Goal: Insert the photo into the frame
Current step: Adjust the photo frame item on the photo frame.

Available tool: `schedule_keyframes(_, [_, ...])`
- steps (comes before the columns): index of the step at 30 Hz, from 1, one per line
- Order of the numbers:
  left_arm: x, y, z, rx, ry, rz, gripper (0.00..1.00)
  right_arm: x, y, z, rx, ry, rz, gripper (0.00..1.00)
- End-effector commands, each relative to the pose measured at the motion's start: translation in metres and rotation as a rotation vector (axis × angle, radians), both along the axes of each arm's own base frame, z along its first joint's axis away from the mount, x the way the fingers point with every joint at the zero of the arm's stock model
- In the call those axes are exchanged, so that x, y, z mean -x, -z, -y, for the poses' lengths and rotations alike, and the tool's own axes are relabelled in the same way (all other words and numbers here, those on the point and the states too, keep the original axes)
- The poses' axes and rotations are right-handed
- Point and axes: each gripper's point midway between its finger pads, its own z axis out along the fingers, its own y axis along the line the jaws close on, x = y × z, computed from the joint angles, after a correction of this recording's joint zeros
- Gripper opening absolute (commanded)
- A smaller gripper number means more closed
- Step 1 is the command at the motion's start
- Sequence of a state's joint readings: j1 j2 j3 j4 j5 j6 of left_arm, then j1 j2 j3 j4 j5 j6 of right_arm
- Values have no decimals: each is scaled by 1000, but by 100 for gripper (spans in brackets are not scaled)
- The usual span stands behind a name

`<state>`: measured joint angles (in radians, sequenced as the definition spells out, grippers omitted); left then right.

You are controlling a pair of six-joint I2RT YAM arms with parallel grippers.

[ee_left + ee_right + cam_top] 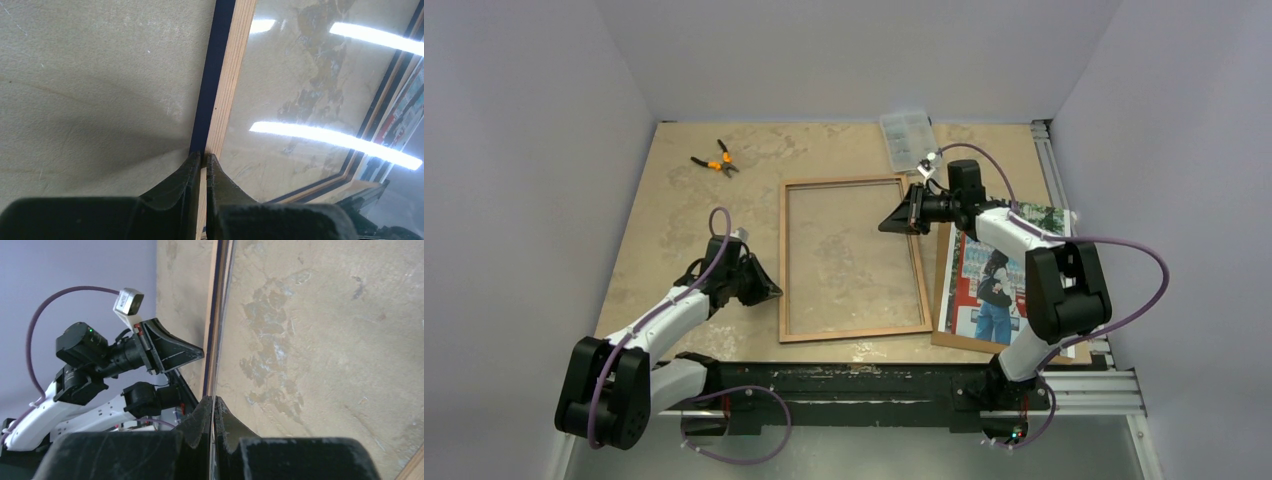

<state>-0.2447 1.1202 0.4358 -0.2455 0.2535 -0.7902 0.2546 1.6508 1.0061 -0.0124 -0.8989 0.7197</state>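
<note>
**Along the left rail, shut fingertips rest**

Near the middle of the surface (684, 230) the frame (854, 333) lies flat, light wood face up. My left hand (203, 159) is shut against its left rail, fingertips together. My right hand (886, 226) pinches the edge of the clear pane and holds it raised, its tips just inside the right rail. The photo (989, 290) lies picture-up on a brown board (969, 343) just beside the frame's right rail, partly under my right arm.

I judge the step in hand to be lowering the clear pane into the frame. To do it well I would grip the pane squarely and avoid twisting, since so slim a pane could flex or skate on the surface. For the photo, I would work a corner off the board rather than press on the middle. Glossy paper is slick, creases easily and lies flush, so there is little edge to catch.

The rail is layered pale plywood on top with a dark blue outer side. The pane is clear and mirror-bright, throwing back strip lights. The surface is mottled matte beige.
</note>
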Motion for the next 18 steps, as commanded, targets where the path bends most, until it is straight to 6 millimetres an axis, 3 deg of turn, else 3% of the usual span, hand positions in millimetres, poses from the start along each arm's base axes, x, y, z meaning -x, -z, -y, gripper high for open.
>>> schedule_keyframes(1, [-3, -1, -4, -36, 9, 10, 7, 8, 14, 0, 47, -24, -4, 0])
schedule_keyframes(18, [-3, -1, -4, -42, 13, 10, 6, 7, 55, 3, 83, -8, -33, 1])
